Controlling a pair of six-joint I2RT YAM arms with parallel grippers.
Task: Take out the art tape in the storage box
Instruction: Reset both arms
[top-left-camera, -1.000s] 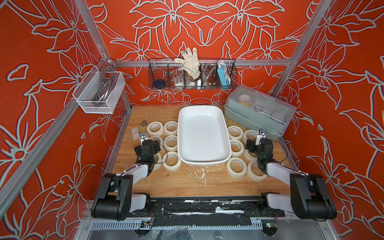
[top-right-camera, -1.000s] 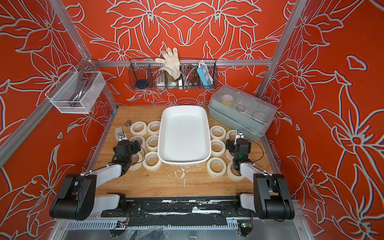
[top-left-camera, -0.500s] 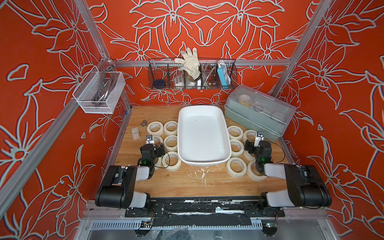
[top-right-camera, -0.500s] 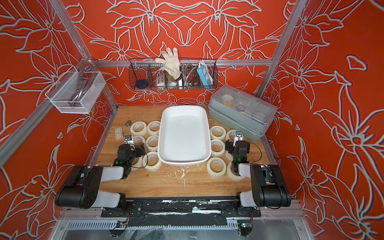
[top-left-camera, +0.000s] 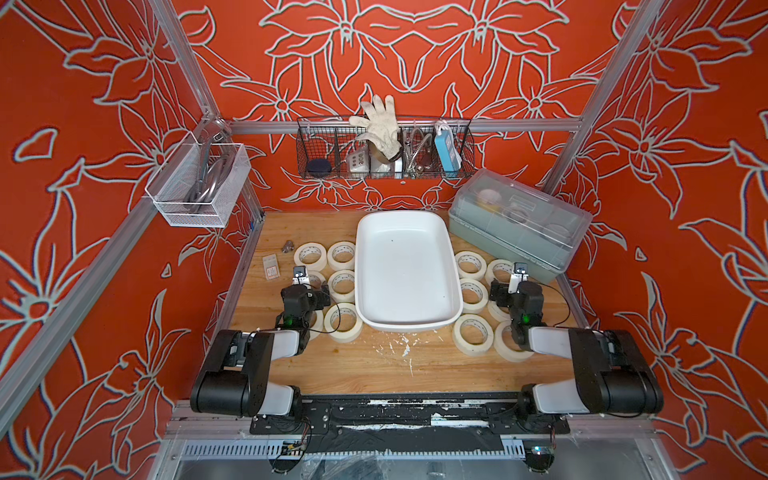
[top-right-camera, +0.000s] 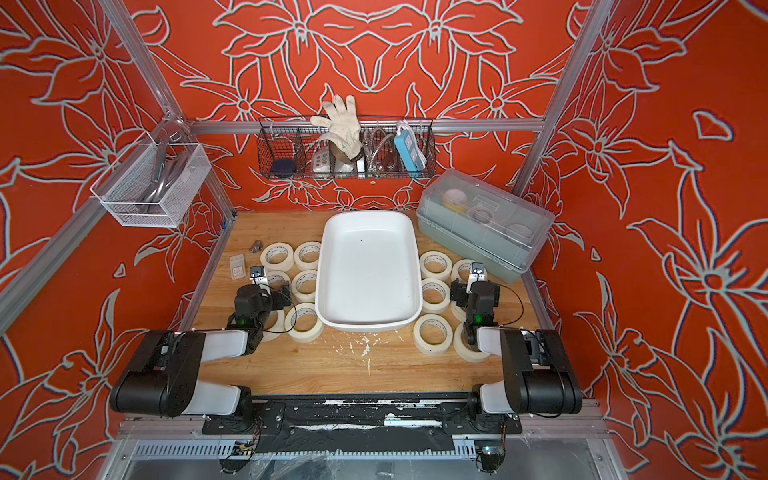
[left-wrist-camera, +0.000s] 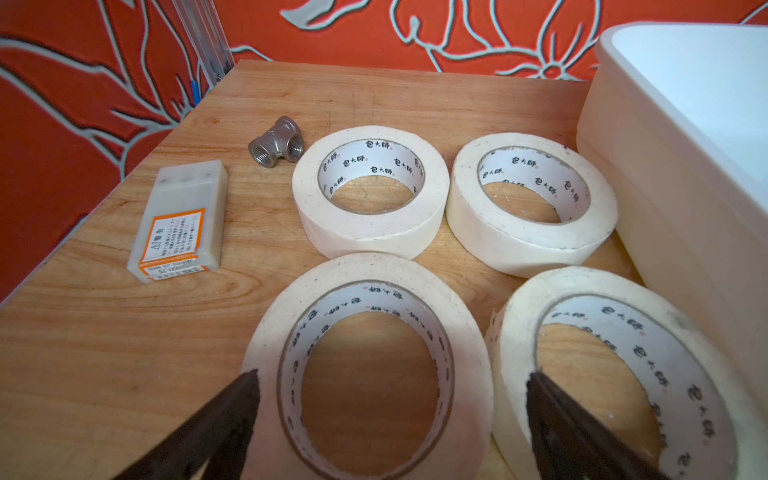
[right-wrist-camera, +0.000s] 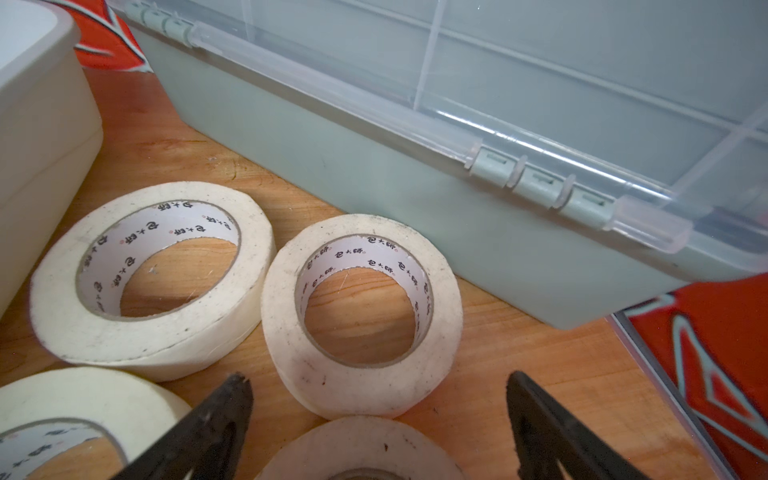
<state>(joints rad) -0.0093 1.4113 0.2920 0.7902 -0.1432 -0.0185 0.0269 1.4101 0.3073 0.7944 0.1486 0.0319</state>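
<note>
Wooden tabletop, job apparently done: storage box empty, art tape all outside it.
Nearest, left gripper and right gripper hang spread wide, holding nothing, over matte cream rings with printed white cores, lying flat either side of that glossy, round-cornered box; beyond, a grey-green box with a clear lid.

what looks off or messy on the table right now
White flecks are scattered on the wooden table just in front of the empty storage box, possibly dried paint or glue. The tape rolls lie flat on both sides.
</note>
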